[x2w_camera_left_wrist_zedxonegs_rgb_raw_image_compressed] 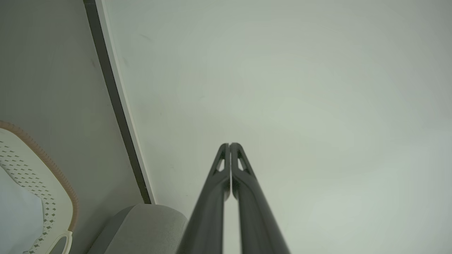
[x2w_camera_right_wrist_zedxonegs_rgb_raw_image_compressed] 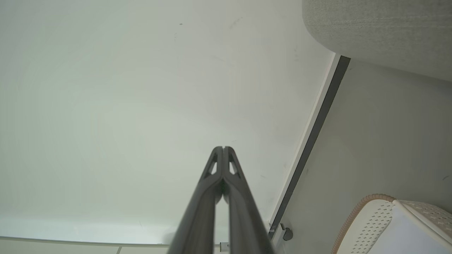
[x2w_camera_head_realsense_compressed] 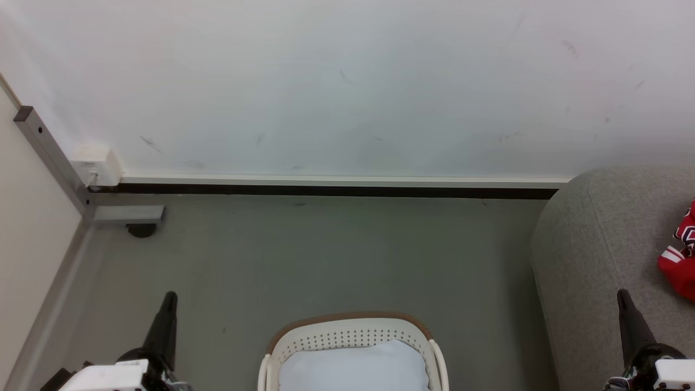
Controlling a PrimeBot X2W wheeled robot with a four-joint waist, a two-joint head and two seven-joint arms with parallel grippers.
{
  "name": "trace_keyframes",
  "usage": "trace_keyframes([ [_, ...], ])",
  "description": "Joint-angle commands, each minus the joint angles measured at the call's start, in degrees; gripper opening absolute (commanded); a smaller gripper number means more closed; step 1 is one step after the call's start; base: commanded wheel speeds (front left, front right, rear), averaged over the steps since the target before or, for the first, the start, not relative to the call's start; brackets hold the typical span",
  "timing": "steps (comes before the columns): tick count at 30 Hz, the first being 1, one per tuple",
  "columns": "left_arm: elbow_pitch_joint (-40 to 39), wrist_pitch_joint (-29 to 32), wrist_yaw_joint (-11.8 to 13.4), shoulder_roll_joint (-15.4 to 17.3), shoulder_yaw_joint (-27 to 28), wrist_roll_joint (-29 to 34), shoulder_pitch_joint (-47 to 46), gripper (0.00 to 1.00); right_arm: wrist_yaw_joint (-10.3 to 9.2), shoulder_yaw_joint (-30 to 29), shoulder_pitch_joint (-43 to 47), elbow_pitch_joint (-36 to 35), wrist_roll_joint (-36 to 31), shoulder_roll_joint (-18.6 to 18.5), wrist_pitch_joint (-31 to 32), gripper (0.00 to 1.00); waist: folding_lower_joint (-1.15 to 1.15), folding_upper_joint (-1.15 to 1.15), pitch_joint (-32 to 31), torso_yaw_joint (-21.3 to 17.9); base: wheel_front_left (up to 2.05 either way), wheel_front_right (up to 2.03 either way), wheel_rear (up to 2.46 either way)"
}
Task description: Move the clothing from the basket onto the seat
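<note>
Red clothing (x2w_camera_head_realsense_compressed: 680, 255) with white stripes and a dark printed patch lies on the light-grey seat (x2w_camera_head_realsense_compressed: 597, 255) at the right edge of the head view. The white perforated basket (x2w_camera_head_realsense_compressed: 347, 334) with its brown rim stands on the floor at the bottom centre, with pale blue-white cloth lying in it. My left gripper (x2w_camera_head_realsense_compressed: 169, 297) is shut at the lower left, apart from the basket. Over the seat's front part at the lower right, my right gripper (x2w_camera_head_realsense_compressed: 622, 296) is shut too. In the wrist views both the left gripper (x2w_camera_left_wrist_zedxonegs_rgb_raw_image_compressed: 230, 144) and the right gripper (x2w_camera_right_wrist_zedxonegs_rgb_raw_image_compressed: 223, 148) have tips pressed together, holding nothing.
A white wall (x2w_camera_head_realsense_compressed: 347, 81) with a dark baseboard (x2w_camera_head_realsense_compressed: 326, 190) runs across the back. A grey metal frame post (x2w_camera_head_realsense_compressed: 51, 157) and a dark foot (x2w_camera_head_realsense_compressed: 142, 230) stand in the left corner. Grey floor (x2w_camera_head_realsense_compressed: 326, 255) lies between basket and wall.
</note>
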Motion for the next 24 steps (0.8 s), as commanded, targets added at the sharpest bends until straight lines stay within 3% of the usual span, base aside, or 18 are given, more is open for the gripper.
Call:
trace_keyframes([
  [1,-0.20,0.25,-0.34,0.21,0.14,-0.73,-0.55,0.00,-0.12,-0.26,-0.79,-0.27,0.11,0.00,0.17,0.00,0.00,0.00,0.00,-0.01,0.00,0.00,0.00],
  [24,-0.20,0.24,-0.34,0.21,0.13,-0.74,-0.54,0.00,-0.12,-0.30,-0.78,-0.27,0.06,0.02,0.22,0.00,0.00,0.00,0.00,-0.01,0.00,0.00,0.00],
])
